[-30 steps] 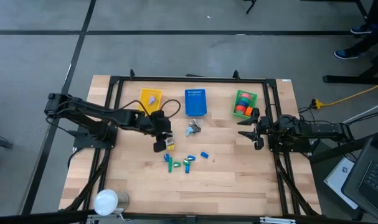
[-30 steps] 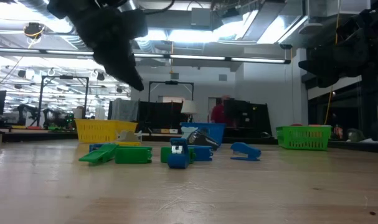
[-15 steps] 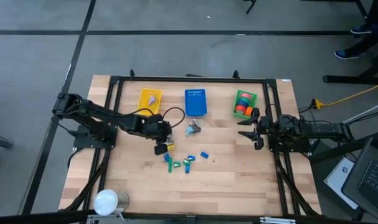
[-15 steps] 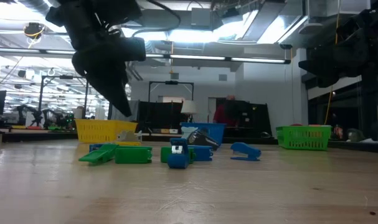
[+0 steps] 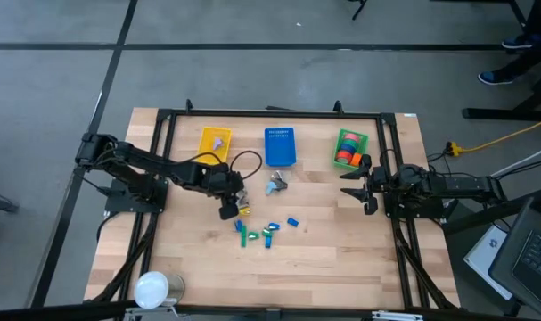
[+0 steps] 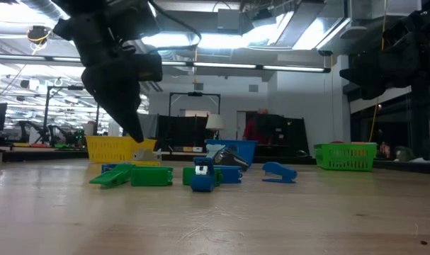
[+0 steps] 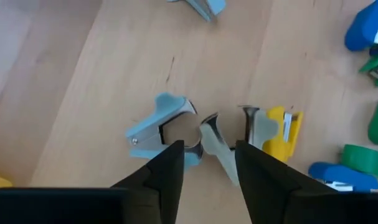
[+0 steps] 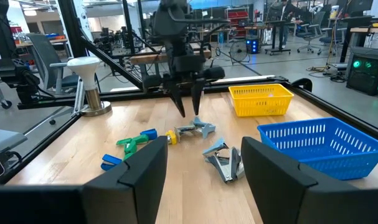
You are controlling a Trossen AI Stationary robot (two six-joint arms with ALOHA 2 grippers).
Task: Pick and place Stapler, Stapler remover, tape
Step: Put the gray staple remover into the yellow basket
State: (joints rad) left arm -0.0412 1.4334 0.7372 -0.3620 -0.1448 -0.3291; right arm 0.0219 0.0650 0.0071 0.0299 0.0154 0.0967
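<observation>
The left gripper [image 7: 206, 163] is positioned just above the wooden table [image 5: 341, 259] near its middle, jaws parted and holding nothing. A pale grey claw-type staple remover [image 7: 164, 124] is straddled between the fingertips, beside a yellow stapler; a pick is judged imminent. The right gripper [image 5: 364, 188] is parked open near the right edge. The round tape rolls [image 5: 347, 152] are contained in the green basket [image 5: 363, 140] at the far right edge.
</observation>
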